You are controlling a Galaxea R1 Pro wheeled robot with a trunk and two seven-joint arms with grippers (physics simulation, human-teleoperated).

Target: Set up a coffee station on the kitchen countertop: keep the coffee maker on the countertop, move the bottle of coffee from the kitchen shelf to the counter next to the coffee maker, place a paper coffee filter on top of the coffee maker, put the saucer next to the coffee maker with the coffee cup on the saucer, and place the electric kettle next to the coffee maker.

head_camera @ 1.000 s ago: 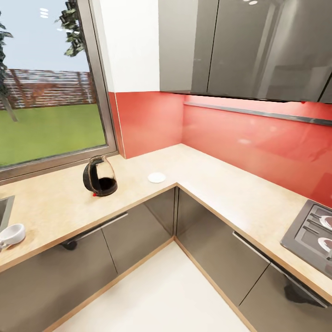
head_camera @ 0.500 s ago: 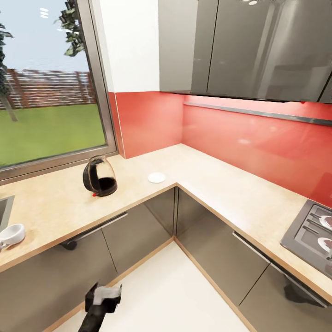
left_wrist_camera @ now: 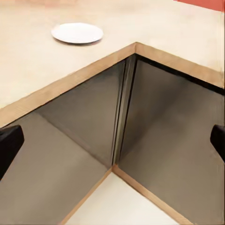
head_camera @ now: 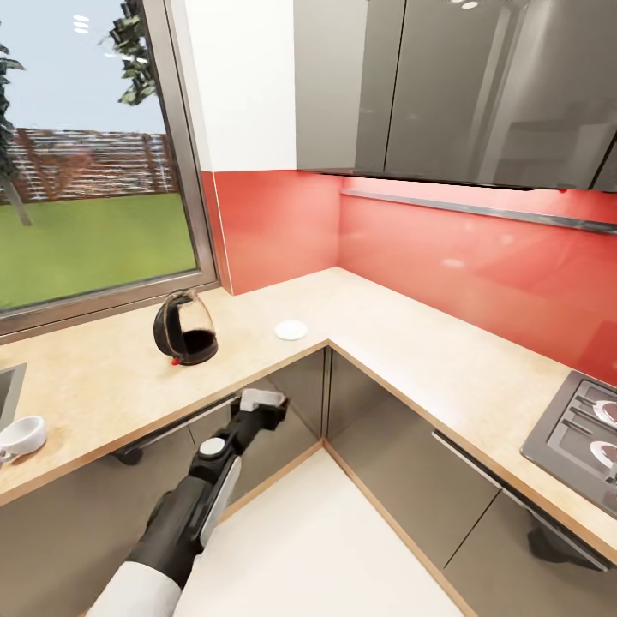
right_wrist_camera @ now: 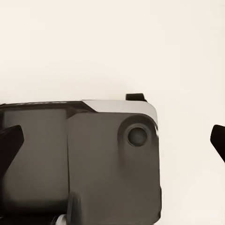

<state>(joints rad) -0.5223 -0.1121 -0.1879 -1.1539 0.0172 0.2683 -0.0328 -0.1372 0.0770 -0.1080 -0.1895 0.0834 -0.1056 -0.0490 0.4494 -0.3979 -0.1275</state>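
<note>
An L-shaped tan worktop [head_camera: 403, 356] runs under a window and red backsplash, a hob [head_camera: 578, 433] at its right end. The kettle [head_camera: 184, 328] stands upright near the corner, handle toward the left, saucer [head_camera: 291, 330] just right, cup [head_camera: 23, 435] far left beside the sink. The left end effector [head_camera: 261, 404] hangs before the grey cabinet fronts, released and empty; the right one [right_wrist_camera: 112, 145] too is spread apart.

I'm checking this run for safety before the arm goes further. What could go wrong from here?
1. The left gripper is in front of the grey cabinet fronts, below the kitchen countertop; lifting straight up could strike the edge.
2. The electric kettle stands beside the saucer; a wide reach might knock it.
3. The coffee cup sits near the front edge and could be swept off.
</note>
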